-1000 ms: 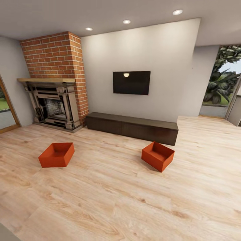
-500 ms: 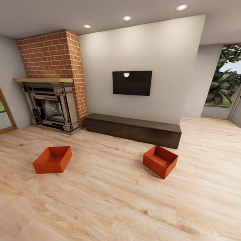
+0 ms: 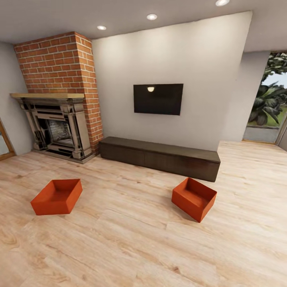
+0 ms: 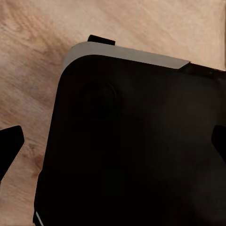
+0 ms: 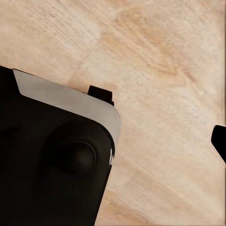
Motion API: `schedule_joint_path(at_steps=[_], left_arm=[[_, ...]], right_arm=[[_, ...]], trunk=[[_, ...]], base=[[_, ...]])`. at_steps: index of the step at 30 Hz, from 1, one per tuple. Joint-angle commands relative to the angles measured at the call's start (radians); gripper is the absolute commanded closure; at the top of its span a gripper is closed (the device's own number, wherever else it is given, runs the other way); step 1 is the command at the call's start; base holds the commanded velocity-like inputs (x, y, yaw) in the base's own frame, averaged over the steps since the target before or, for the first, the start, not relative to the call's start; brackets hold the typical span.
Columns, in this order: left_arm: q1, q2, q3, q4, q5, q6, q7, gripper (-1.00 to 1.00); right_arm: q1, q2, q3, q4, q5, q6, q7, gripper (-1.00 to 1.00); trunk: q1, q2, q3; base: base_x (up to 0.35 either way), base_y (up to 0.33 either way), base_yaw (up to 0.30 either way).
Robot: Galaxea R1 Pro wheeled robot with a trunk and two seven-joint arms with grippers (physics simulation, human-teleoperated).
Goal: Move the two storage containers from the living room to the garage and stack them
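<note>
Two orange-red storage containers stand open-topped on the light wood-plank floor of the living room. In the head view one container lies at the left, in front of the fireplace. The other container sits at the right, turned at an angle, just in front of the long dark bench. Both are some way ahead of me. My left gripper hangs open over my dark base, with a dark fingertip at each side and nothing between them. My right gripper shows one fingertip over bare planks and holds nothing.
A brick fireplace fills the back left corner. A wall TV hangs above the bench. A glass opening with plants is at the far right. Wood floor stretches between me and the containers. My black base is below both wrists.
The whole head view has shifted: wall, bench and containers look slightly larger and sit lower in the picture, so the camera has moved closer. The containers themselves have not moved.
</note>
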Motion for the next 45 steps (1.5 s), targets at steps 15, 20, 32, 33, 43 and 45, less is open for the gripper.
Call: schedule_joint_path(at_steps=[15, 20, 32, 33, 43, 45], left_arm=[[0.0, 0.0, 0.0, 0.0, 0.004, -0.002, 0.001, -1.0], [0.0, 0.0, 0.0, 0.0, 0.004, -0.002, 0.001, -1.0], [0.0, 0.0, 0.0, 0.0, 0.004, -0.002, 0.001, -1.0], [0.0, 0.0, 0.0, 0.0, 0.004, -0.002, 0.001, -1.0], [0.0, 0.0, 0.0, 0.0, 0.004, -0.002, 0.001, -1.0], [0.0, 0.0, 0.001, 0.0, 0.004, -0.002, 0.001, -1.0]], right_arm=[[-0.001, 0.0, 0.009, 0.002, -0.009, -0.005, -0.001, -1.0], [-0.001, 0.0, 0.009, 0.002, -0.009, -0.005, -0.001, -1.0], [-0.001, 0.0, 0.009, 0.002, -0.009, -0.006, -0.001, -1.0], [-0.001, 0.0, 0.009, 0.002, -0.009, -0.006, -0.001, -1.0], [-0.001, 0.0, 0.009, 0.002, -0.009, -0.007, -0.001, -1.0], [-0.001, -0.001, 0.009, 0.002, -0.009, -0.007, -0.001, -1.0]], trunk=[[0.001, 0.0, -0.001], [0.001, 0.0, -0.001], [0.001, 0.0, -0.001], [0.001, 0.0, -0.001], [0.001, 0.0, -0.001], [0.001, 0.0, -0.001]], base=[[0.326, 0.0, 0.0], [0.326, 0.0, 0.0], [0.326, 0.0, 0.0], [0.326, 0.0, 0.0], [0.326, 0.0, 0.0], [0.326, 0.0, 0.0]])
